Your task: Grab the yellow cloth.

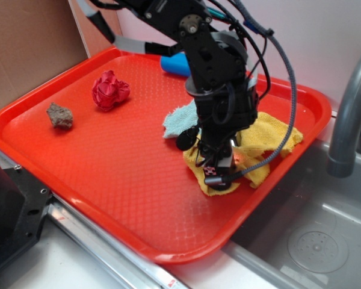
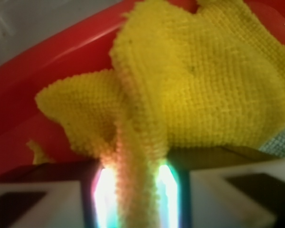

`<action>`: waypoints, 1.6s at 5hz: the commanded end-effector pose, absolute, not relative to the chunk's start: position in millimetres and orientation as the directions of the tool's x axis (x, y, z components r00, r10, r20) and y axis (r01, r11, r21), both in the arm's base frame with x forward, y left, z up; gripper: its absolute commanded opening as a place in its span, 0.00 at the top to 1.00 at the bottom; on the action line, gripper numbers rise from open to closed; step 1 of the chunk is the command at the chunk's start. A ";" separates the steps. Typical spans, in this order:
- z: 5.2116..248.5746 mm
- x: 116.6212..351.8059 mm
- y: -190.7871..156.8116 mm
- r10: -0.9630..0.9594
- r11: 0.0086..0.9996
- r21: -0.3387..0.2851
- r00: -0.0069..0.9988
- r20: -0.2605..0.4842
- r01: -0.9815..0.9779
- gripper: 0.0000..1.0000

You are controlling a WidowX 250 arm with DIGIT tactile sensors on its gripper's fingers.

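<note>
Yellow cloth [image 1: 271, 135] lies crumpled at the right side of the red tray [image 1: 108, 180], partly hidden under the gripper [image 1: 219, 165] and its black cables. Beside it, the teal rag [image 1: 179, 120] is half covered by the arm. In the wrist view, a raised fold of the cloth [image 2: 135, 156] runs between the fingers, which are clamped on it; the fingertips are blurred by glare.

The gripper [image 1: 219, 161] hides the middle of the yellow cloth [image 1: 271, 135] and part of the teal rag [image 1: 179, 120]; the blue object [image 1: 174, 64] at the tray's [image 1: 96, 180] far edge is half hidden.
</note>
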State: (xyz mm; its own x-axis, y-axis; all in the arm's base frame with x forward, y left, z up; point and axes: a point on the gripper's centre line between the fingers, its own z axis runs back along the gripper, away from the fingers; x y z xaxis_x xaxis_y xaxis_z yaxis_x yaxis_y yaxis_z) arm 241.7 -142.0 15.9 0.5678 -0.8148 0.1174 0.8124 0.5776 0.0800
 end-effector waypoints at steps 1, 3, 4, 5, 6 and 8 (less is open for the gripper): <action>38.8 243.2 -117.7 -0.703 0.711 0.110 0.705 0.092 0.695 1.00; 113.4 243.6 -75.5 -0.354 0.935 0.068 0.931 0.091 0.348 1.00; 145.8 234.3 -57.5 -0.184 0.983 0.033 0.980 0.081 0.182 1.00; 172.8 215.3 -33.3 0.062 0.998 0.010 0.997 0.053 -0.063 1.00; 186.5 199.9 -17.9 0.178 0.984 -0.006 0.982 0.055 -0.178 1.00; 186.3 189.4 -16.9 0.210 0.977 0.007 0.974 0.081 -0.211 1.00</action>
